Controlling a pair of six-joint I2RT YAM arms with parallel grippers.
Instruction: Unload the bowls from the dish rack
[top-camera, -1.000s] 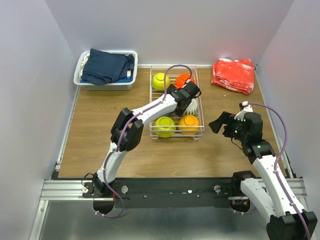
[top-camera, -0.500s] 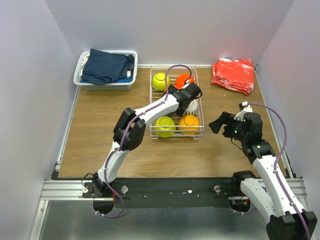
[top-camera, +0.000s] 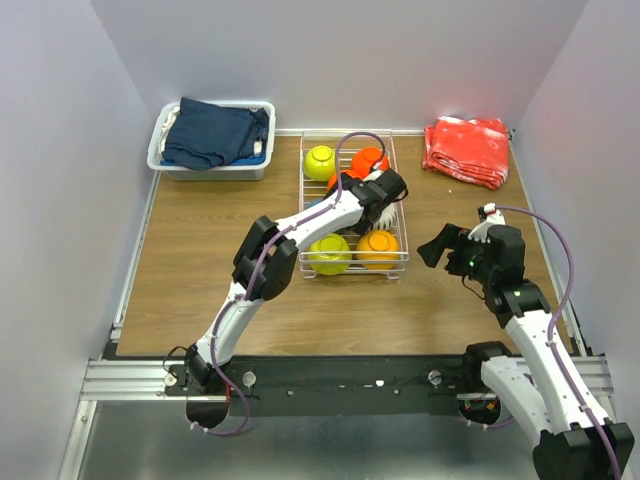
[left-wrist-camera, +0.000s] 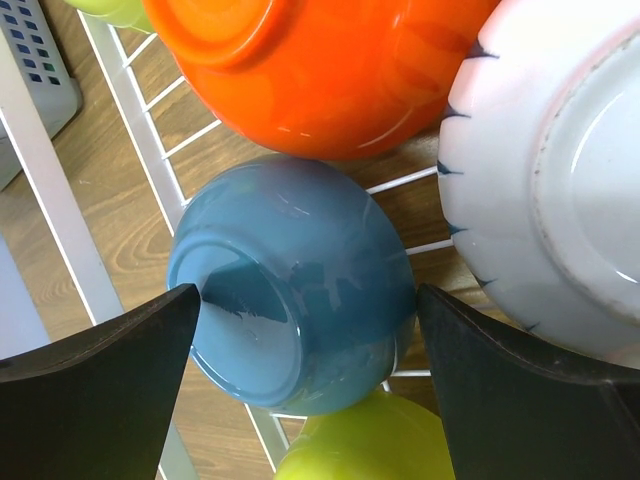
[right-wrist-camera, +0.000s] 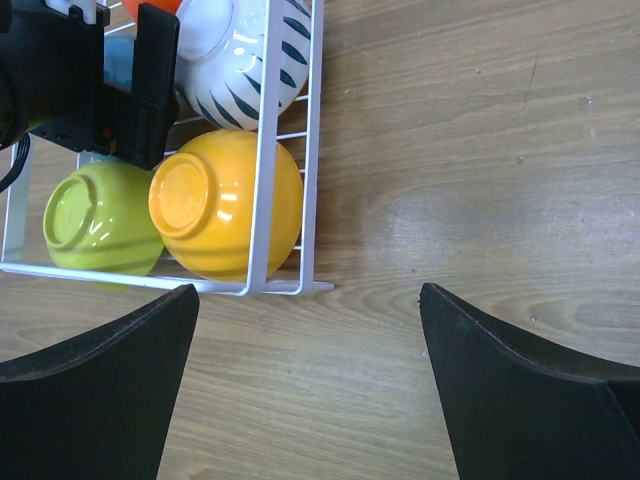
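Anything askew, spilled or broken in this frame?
Nothing looks spilled or damaged. The bowls sit bottoms-up, crowded together in the dish rack. The blue bowl is tilted beside the red-orange bowl and the striped white bowl, with the open left hand straddling it.

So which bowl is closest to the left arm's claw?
The blue bowl, upside down in the dish rack: it sits between the open fingers of the left gripper, while the red-orange bowl and the striped white bowl lie beyond them.

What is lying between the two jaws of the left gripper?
The blue bowl, base toward the camera, on the wires of the dish rack. The left wrist view shows this.
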